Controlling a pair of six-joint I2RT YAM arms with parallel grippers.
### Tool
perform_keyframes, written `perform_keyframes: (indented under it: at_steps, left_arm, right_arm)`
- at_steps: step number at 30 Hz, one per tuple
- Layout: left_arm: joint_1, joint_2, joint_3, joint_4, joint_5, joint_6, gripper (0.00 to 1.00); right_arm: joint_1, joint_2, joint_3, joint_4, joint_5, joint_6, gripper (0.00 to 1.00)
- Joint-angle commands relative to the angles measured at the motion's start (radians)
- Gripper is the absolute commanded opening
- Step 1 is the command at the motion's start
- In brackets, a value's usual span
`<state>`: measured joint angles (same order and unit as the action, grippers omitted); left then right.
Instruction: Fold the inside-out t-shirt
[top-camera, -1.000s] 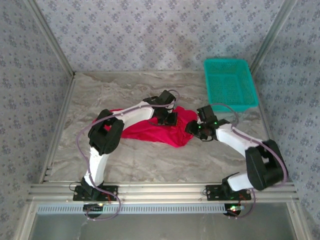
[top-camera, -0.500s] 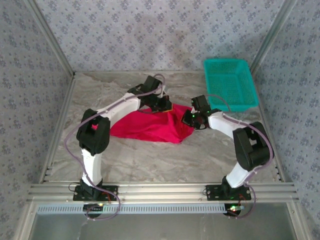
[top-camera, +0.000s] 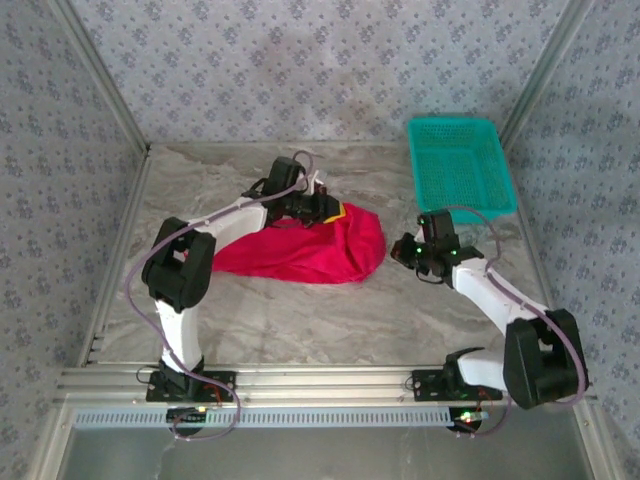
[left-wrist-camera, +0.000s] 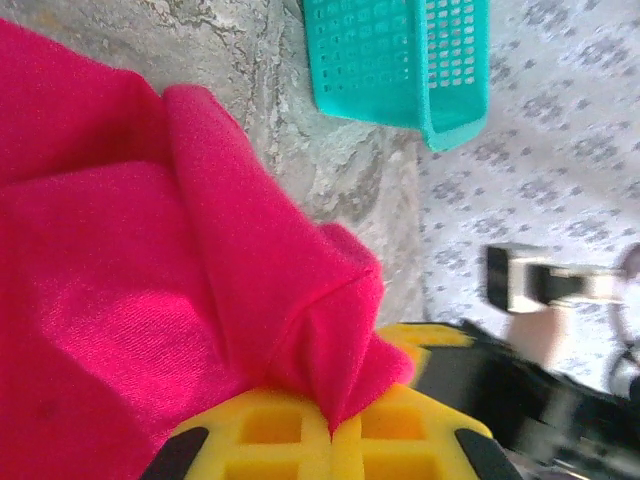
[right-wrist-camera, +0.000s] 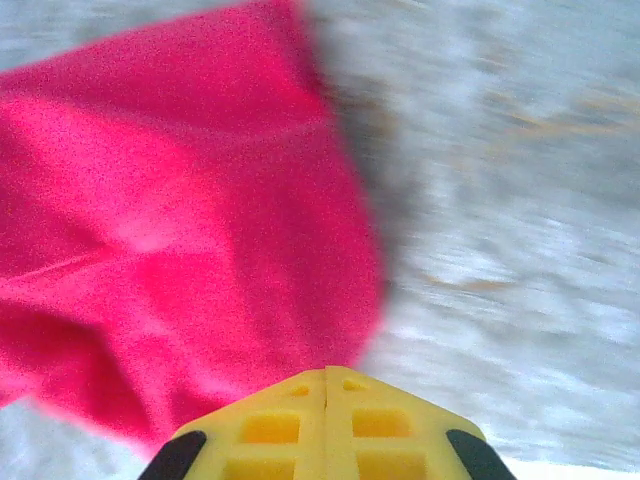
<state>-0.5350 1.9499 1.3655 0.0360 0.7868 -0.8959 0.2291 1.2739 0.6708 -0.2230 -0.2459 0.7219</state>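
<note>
T-shirts: you have one, the red t-shirt (top-camera: 300, 250).
Baskets: you'll count one, the teal basket (top-camera: 460, 165).
Arms: you're running two, the left arm (top-camera: 230, 215) and the right arm (top-camera: 490, 290).
Grippers: two, the left gripper (top-camera: 332, 212) and the right gripper (top-camera: 402, 250), one per arm.
Yellow fingers (left-wrist-camera: 270, 440): you'll see two on each gripper, four altogether.
Tables: one, the marble-patterned table (top-camera: 300, 320).

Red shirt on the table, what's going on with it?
The left gripper is shut on a fold of the red t-shirt at its far edge. The right gripper is shut beside the shirt's right end, apparently holding nothing. The shirt lies bunched on the table, not yet folded.
</note>
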Motion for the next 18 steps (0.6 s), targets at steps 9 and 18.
perform_keyframes:
  at_steps: [9, 18]
  left_arm:
    - [-0.002, 0.044, 0.068, 0.005, 0.035, -0.02, 0.0]
    - [0.008, 0.038, 0.158, -0.208, -0.026, 0.062, 0.0]
  right_arm:
    - [0.049, 0.107, 0.171, 0.019, -0.047, -0.082, 0.24]
    - [0.234, 0.222, 0.277, 0.049, 0.017, -0.241, 0.63]
